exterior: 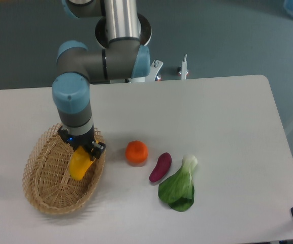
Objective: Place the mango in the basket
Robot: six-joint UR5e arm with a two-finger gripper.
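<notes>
The mango (pixel 79 164) is yellow shading to orange and hangs tilted from my gripper (pixel 85 151), over the right half of the basket (pixel 39 173). The gripper is shut on the mango's upper end; its fingers are mostly hidden by the black wrist and the fruit. The basket is a tan woven wicker oval at the table's left front. I cannot tell whether the mango touches the basket floor.
A round orange (pixel 136 152) sits right of the basket. A small purple eggplant (pixel 160 167) lies beside it. A green leafy bok choy (pixel 179 186) lies further right. The arm's base (pixel 123 30) stands at the table's far edge.
</notes>
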